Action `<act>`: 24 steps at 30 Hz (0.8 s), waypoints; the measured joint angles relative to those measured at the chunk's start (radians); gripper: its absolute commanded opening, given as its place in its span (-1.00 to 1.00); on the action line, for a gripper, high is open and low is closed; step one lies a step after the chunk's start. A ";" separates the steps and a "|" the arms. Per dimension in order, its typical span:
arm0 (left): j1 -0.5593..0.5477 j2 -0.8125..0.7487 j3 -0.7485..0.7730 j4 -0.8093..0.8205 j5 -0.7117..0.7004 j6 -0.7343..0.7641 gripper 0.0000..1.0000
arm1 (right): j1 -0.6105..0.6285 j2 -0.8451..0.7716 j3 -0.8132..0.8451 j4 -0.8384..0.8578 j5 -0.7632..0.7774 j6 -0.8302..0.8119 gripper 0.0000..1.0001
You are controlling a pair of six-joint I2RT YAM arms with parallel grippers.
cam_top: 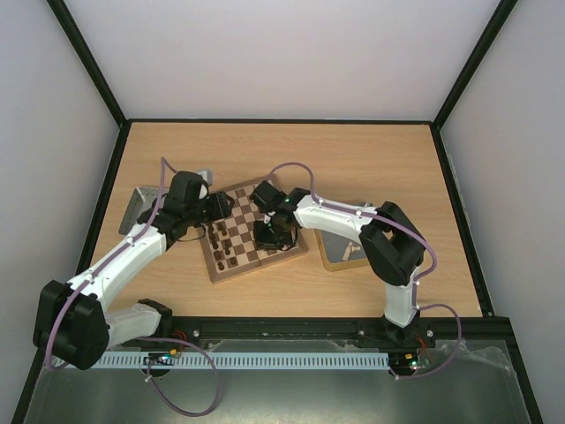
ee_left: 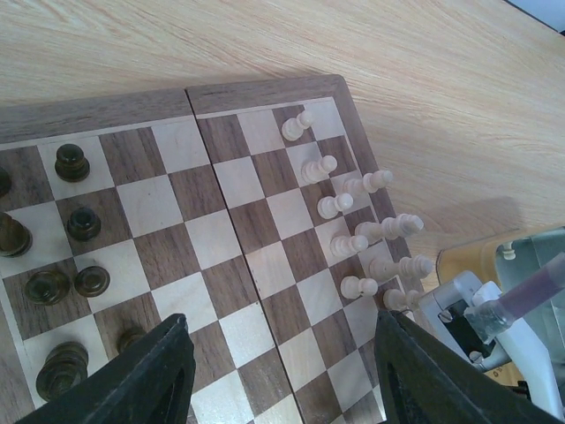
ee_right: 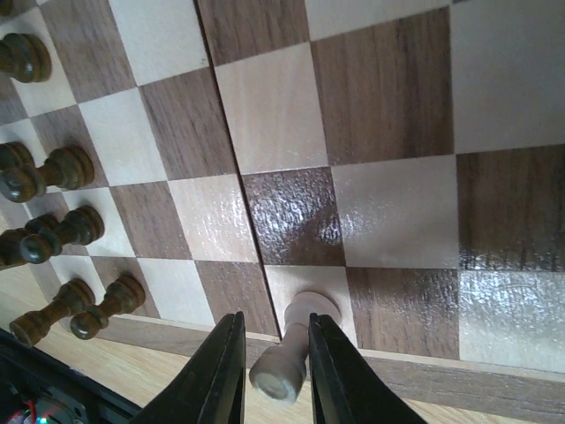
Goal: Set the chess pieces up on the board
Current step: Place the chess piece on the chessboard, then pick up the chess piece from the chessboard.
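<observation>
Straddled pale pawn (ee_right: 287, 358) with narrowly parted right gripper (ee_right: 276, 320), hold undeterminable, apparently seating it on edge row of board (ee_right: 397, 106); held left gripper (ee_left: 281, 322) wide, empty.

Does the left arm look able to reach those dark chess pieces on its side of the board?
Probably yes. The left gripper hangs open above the board, the dark pieces stand just beside its finger, and nothing lies between.

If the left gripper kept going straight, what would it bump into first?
Probably the board, on bare middle squares. The left gripper is open with no piece between its fingers, though depth is unclear.
</observation>
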 measured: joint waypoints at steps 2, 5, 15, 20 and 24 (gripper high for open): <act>0.000 0.000 -0.001 0.002 0.001 0.000 0.16 | 0.000 0.000 0.008 -0.003 0.001 -0.002 -0.58; 0.001 0.000 -0.001 0.003 0.001 0.000 0.16 | 0.000 0.000 0.014 -0.006 0.014 -0.010 -0.50; 0.001 0.000 -0.001 0.002 0.003 0.001 0.16 | 0.059 -0.014 0.014 -0.048 0.187 -0.078 -0.33; 0.008 0.000 0.001 -0.002 -0.001 0.008 0.16 | 0.093 -0.029 0.014 -0.050 0.257 -0.092 -0.43; 0.012 0.000 0.002 -0.007 -0.002 0.013 0.16 | 0.098 -0.029 0.014 -0.051 0.292 -0.095 -0.46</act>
